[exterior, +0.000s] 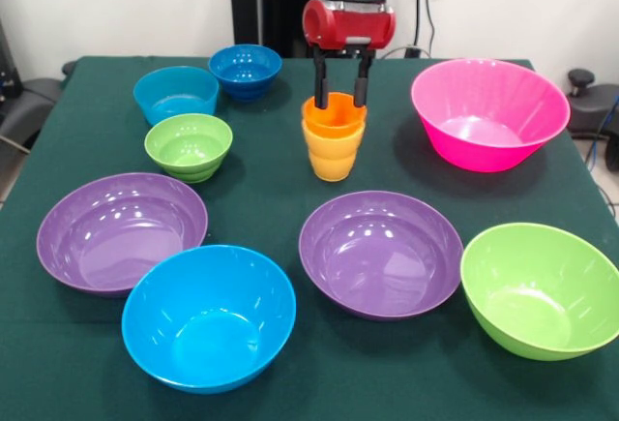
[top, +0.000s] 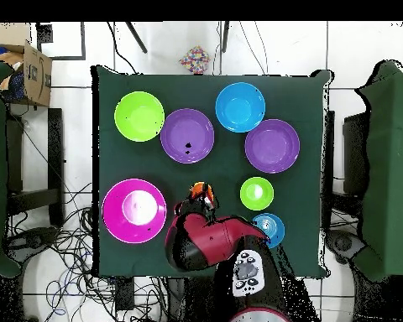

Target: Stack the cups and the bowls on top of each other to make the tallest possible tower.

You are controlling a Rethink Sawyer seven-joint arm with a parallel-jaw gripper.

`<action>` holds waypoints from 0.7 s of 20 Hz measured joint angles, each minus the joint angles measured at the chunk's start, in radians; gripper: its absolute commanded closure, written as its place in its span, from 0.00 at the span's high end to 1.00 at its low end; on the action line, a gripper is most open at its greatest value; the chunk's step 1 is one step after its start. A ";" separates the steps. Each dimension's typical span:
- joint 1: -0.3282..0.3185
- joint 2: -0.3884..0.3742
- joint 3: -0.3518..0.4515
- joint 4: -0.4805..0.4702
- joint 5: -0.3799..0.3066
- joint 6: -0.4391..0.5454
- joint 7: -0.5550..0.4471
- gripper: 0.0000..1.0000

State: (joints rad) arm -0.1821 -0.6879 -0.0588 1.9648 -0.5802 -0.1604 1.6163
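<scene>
- I see my red and black arm (top: pixel 206 241) reaching out from the base at the bottom of the overhead view, bent toward the table's middle.
- In the front view the glossy red wrist housing (exterior: pixel 348 23) hangs level, coming down from above.
- My gripper (exterior: pixel 340 95) points down at a slant, its two thin black fingers (exterior: pixel 319 80) spread apart.
- The overhead view hides the fingertips beneath the wrist.

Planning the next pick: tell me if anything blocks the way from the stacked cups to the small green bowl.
Nothing visible does. The gripper is over the orange cup, nested in the yellow-orange cup. Only bare green cloth lies between them and the small green bowl.
</scene>
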 measured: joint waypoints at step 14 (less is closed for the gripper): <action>-0.009 -0.051 0.036 0.000 0.007 0.048 0.000 1.00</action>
State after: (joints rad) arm -0.1910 -0.7390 -0.0226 1.9652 -0.5727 -0.1120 1.6163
